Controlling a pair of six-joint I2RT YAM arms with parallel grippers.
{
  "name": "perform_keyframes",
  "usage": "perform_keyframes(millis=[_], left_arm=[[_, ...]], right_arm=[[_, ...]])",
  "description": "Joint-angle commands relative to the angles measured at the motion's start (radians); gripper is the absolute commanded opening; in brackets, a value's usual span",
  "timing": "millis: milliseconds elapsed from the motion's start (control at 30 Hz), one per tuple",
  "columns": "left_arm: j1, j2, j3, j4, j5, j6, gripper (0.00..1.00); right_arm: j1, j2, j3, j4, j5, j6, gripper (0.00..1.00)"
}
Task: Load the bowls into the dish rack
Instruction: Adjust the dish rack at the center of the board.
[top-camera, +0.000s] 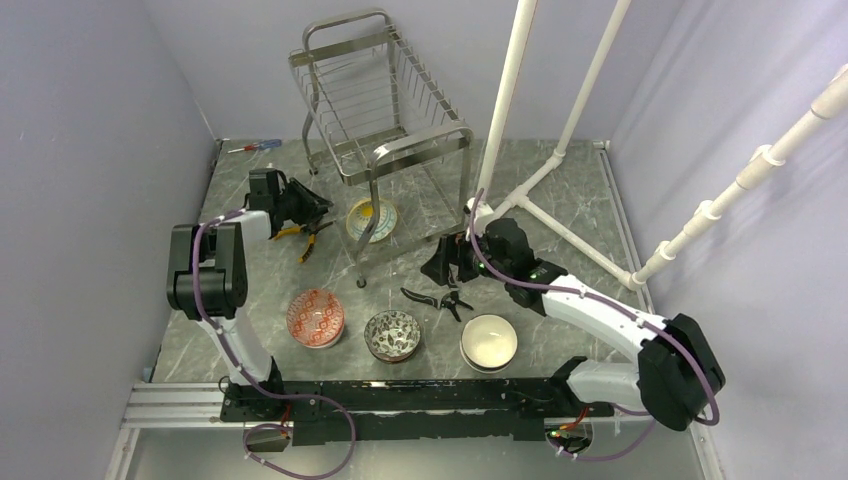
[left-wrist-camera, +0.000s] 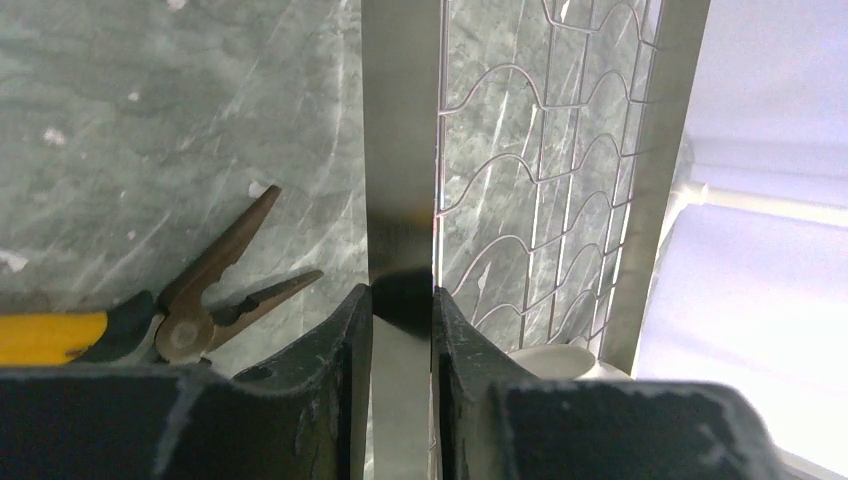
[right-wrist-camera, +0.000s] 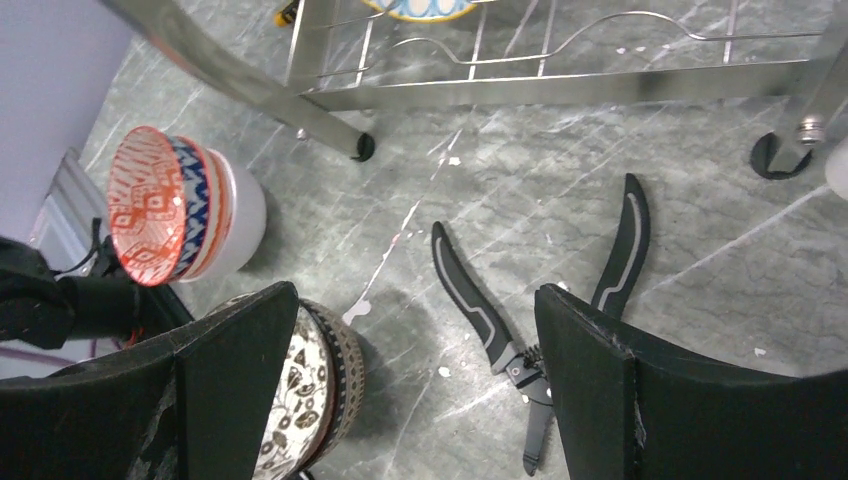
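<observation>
The bowls (top-camera: 392, 335) are not yet racked: three stand upright in a row along the near edge of the counter (top-camera: 570, 200), and a fourth sits at the rack's foot. Toward the left edge, the left pincer (left-wrist-camera: 402, 296) has its dark, scuffed fingers (left-wrist-camera: 345, 340) pressed against both faces of a flat lower rail of the dish rack (top-camera: 420, 141). It is set narrow and grips the rail, probably to steady the light wire frame for loading. Yellow-handled pliers (left-wrist-camera: 190, 310) lie just beside it. Nearer, the red-patterned bowl (top-camera: 315, 317) is glazed, with a white outer wall. The rack, made of shiny steel tube and thin wavy wire, stands tall toward the far edge. The teal bowl with a yellow centre (top-camera: 371, 220) leans at its base, though I cannot tell whether it is on the lower tier or the counter. Next comes the dark-patterned bowl (top-camera: 392, 335), then black-handled shears (right-wrist-camera: 540, 330). The right pincer (right-wrist-camera: 412, 300) hangs above them, spread wide and empty, likely poised for the rack. Rightmost is the plain pale bowl (top-camera: 489, 342).
</observation>
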Motion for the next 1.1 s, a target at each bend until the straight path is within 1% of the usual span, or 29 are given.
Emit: perform_keyframes(millis=[0,100,233,367,467,567,667,733,800,967,1067], left_arm=[[0.016,-0.083,-0.094,0.043,-0.057,-0.090,0.03],[0.016,-0.111,-0.144,0.072,-0.094,-0.117,0.03],[0.017,-0.161,-0.185,0.039,-0.178,-0.139,0.03],[0.017,-0.224,-0.244,0.031,-0.270,-0.181,0.03],[0.019,-0.264,-0.279,0.029,-0.306,-0.204,0.03],[0.019,-0.294,-0.302,0.004,-0.333,-0.229,0.03],[0.018,-0.303,-0.326,0.017,-0.332,-0.254,0.03],[0.019,-0.302,-0.336,0.026,-0.322,-0.264,0.03],[0.019,-0.301,-0.344,0.035,-0.310,-0.267,0.03],[0.019,-0.309,-0.365,0.057,-0.291,-0.278,0.03],[0.019,-0.315,-0.386,0.078,-0.281,-0.286,0.03]], right_arm=[[0.005,0.047,0.037,0.096,0.055,0.014,0.92],[0.008,0.092,0.047,0.135,0.058,0.031,0.90],[0.022,0.154,0.059,0.181,0.087,0.045,0.88],[0.059,0.215,0.080,0.219,0.126,0.045,0.83],[0.108,0.240,0.113,0.224,0.167,0.017,0.80],[0.161,0.216,0.119,0.244,0.189,-0.043,0.82],[0.209,0.190,0.113,0.270,0.196,-0.086,0.86],[0.227,0.181,0.109,0.306,0.185,-0.088,0.88],[0.242,0.182,0.123,0.330,0.192,-0.073,0.88],[0.272,0.211,0.194,0.354,0.277,-0.049,0.88],[0.276,0.247,0.247,0.365,0.290,-0.042,0.88]])
